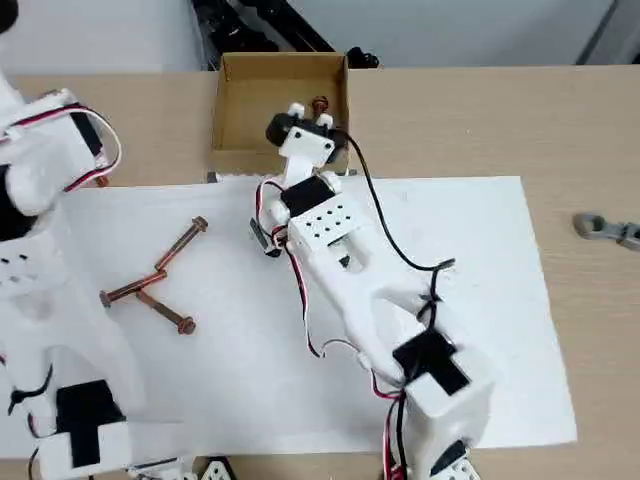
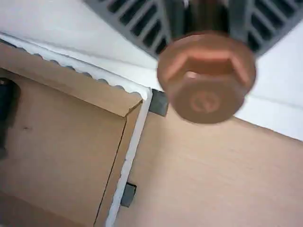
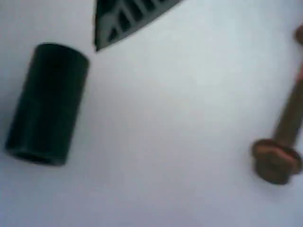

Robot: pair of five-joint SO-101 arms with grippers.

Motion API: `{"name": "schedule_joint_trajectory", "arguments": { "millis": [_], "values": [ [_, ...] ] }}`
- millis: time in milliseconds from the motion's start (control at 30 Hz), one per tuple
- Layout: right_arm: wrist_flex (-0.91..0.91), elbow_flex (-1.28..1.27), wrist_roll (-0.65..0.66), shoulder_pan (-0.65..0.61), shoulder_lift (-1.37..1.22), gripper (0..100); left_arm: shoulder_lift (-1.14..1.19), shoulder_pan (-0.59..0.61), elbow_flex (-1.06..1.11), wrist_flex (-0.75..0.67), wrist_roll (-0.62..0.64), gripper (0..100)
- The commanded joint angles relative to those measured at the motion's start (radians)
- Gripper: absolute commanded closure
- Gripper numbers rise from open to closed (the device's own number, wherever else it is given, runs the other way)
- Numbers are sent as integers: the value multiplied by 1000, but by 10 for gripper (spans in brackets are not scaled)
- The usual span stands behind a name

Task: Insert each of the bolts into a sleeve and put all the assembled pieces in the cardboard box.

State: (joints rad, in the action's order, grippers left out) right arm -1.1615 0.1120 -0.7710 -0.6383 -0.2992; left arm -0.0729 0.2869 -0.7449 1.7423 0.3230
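My left gripper point(image 1: 318, 108) is beside the cardboard box point(image 1: 235, 110), shut on a copper bolt point(image 1: 319, 102). In the left wrist view the bolt's hex head point(image 2: 206, 78) hangs between the grey jaws above the table beside the box point(image 2: 57, 142). Whether a sleeve is on it is hidden. Three more bolts point(image 1: 165, 280) lie crossed on the white paper at the left. The right wrist view has a black sleeve point(image 3: 47, 104) lying on the paper, a bolt point(image 3: 279, 151) off to one side, and a grey part of my right gripper point(image 3: 128, 21) above the sleeve.
The white paper sheet point(image 1: 470, 300) covers most of the wooden table. A metal tool point(image 1: 605, 228) lies on bare wood at the far right. The left arm's white body point(image 1: 45, 160) stands over the paper's left edge.
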Motion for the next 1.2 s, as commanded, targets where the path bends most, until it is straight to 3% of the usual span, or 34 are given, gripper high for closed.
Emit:
{"name": "schedule_joint_trajectory", "arguments": {
  "millis": [0, 267, 767, 967, 1167],
  "values": [
    [41, 48, -8, -1, -16, 835, -48, -3, 16, 9, -5, 995],
    [130, 46, -8, 1, -96, 835, -49, -2, 36, 9, -5, 995],
    [124, 46, -3, -1, -180, 841, -48, -2, 39, 9, -5, 995],
    [122, 46, 2, -4, -180, 997, -48, -2, 39, 8, -5, 995],
    [73, 49, 2, -5, -168, 988, -48, -2, 39, 8, -5, 995]
  ]
}}
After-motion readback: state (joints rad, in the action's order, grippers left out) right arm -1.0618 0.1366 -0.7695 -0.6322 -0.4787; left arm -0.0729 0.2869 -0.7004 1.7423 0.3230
